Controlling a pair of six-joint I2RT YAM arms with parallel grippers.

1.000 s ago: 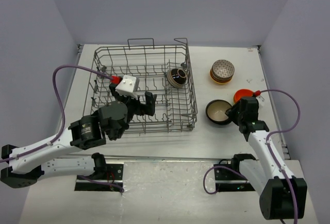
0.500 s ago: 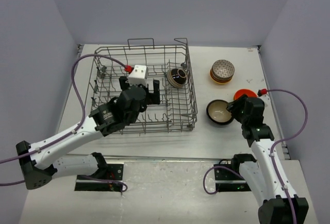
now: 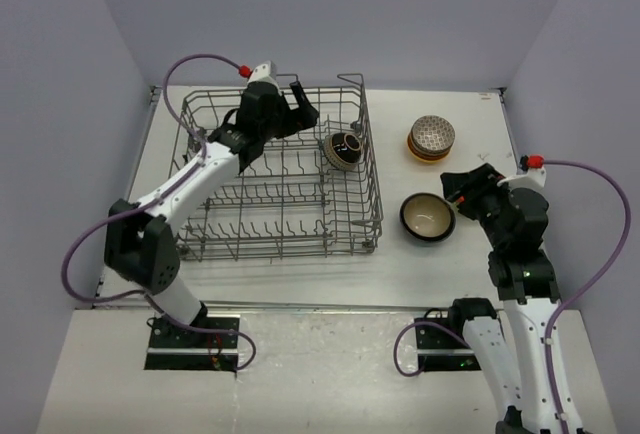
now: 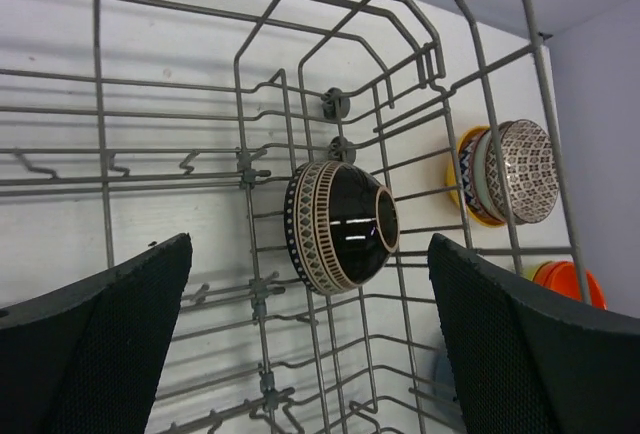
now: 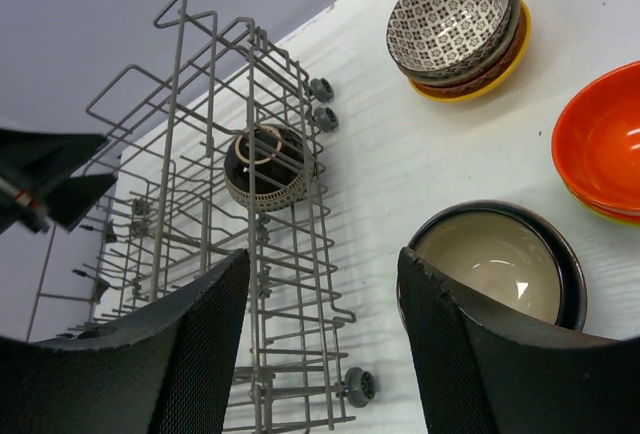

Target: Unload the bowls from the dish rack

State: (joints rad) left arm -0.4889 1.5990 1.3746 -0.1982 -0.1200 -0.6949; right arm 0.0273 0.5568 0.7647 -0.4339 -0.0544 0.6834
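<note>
The grey wire dish rack point(image 3: 373, 186) holds one bowl, black with a cream pattern point(image 3: 345, 150), standing on edge near its far right corner. My left gripper point(image 3: 297, 114) hangs open over the rack's far side, left of that bowl point(image 4: 340, 224), which shows between and beyond the fingers point(image 4: 95, 344). On the table to the right lies a black bowl with a cream inside point(image 3: 427, 217). My right gripper point(image 3: 460, 189) is open above its right side, holding nothing. A stack of patterned bowls point(image 3: 431, 138) stands farther back. An orange bowl point(image 5: 600, 144) lies at the right.
The rack point(image 5: 252, 254) has upright tines, a wire handle loop on its far side and small wheels on its right wall. Purple cables trail from both arms. Grey walls close in the table on three sides.
My left arm has swung from the rack's near side to its far side, toward the patterned bowl. My right gripper has opened off the black and cream bowl and risen.
</note>
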